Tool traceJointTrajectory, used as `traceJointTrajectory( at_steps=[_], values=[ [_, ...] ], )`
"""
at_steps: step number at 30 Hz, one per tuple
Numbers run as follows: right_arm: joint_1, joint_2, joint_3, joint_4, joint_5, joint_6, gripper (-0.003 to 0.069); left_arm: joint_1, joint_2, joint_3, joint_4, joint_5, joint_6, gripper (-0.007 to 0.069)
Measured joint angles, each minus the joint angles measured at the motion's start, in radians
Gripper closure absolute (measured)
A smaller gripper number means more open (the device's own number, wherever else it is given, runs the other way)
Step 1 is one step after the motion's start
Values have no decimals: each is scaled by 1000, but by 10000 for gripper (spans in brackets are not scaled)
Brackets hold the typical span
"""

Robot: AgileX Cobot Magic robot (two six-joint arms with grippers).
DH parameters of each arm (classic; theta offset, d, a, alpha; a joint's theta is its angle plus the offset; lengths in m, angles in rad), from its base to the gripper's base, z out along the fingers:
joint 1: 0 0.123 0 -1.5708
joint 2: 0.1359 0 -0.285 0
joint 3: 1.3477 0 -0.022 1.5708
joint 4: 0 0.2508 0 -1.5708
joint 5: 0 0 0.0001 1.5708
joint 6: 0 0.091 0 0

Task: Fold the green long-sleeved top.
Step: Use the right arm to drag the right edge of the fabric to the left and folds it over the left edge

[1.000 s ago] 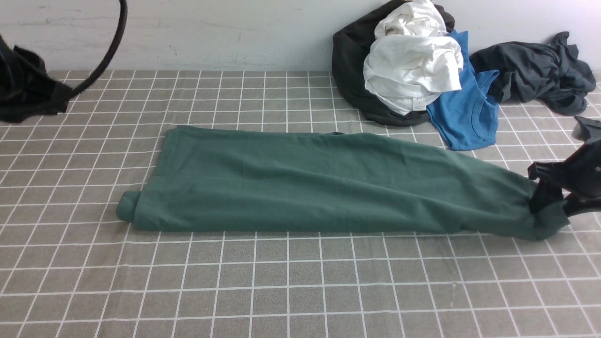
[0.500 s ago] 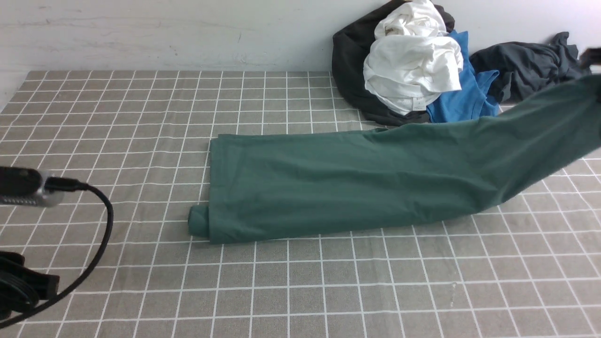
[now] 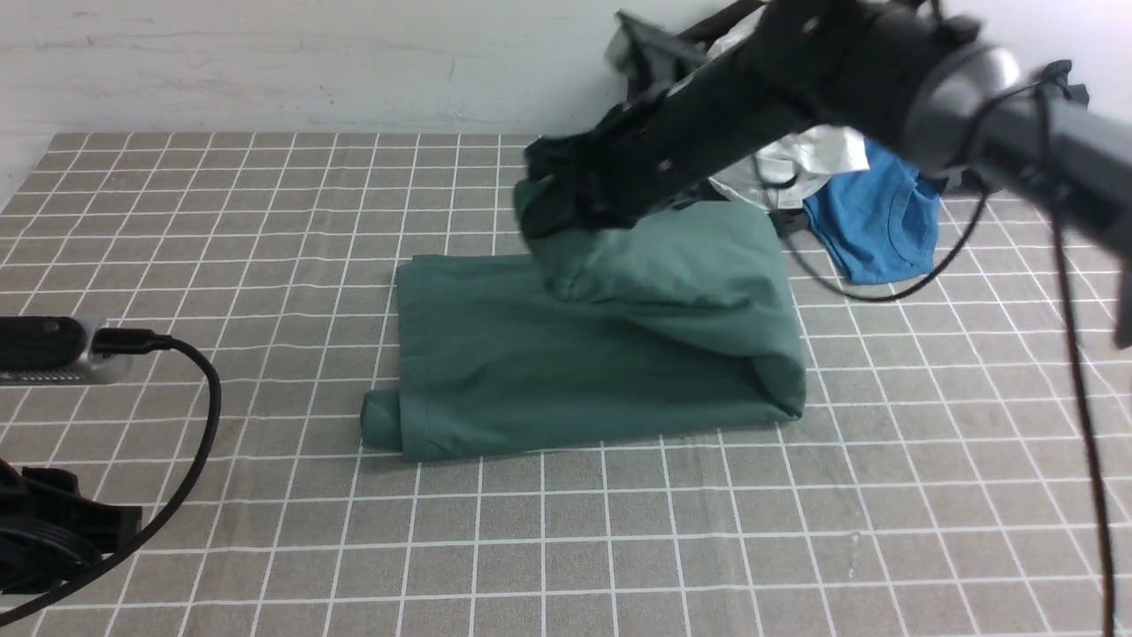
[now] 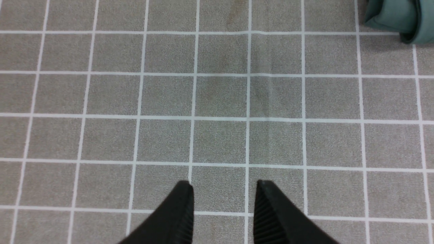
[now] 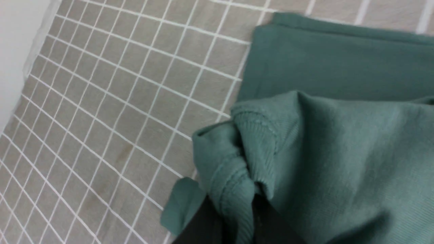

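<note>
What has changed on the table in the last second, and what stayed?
The right gripper, shut on the right end of the green long-sleeved top, lifted it and carried it leftward, folding the top over itself. The blue top stayed put.

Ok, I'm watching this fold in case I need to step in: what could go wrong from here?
The right gripper pinches only a bunched ribbed edge of the top, so the flap may slip out or land crumpled. The left gripper hangs open over bare tablecloth, so nothing pins the lower layer; it could drag. The rolled bit sticking out at the near left corner may stay outside the fold.
</note>
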State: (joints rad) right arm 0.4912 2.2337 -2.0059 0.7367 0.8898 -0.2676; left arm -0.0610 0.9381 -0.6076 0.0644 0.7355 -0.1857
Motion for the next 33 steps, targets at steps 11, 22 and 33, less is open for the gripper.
traceJointTrajectory(
  at_steps=[11,22,33],
  values=[
    [49,31,5,187,-132,-182,316,0,0,0,-27,0,2,391],
    [17,-18,1,-214,60,-143,475,0,-3,-3,-77,-4,40,391],
    [244,116,1,-287,-144,-168,670,-73,-283,0,-488,-112,630,391]
  ],
)
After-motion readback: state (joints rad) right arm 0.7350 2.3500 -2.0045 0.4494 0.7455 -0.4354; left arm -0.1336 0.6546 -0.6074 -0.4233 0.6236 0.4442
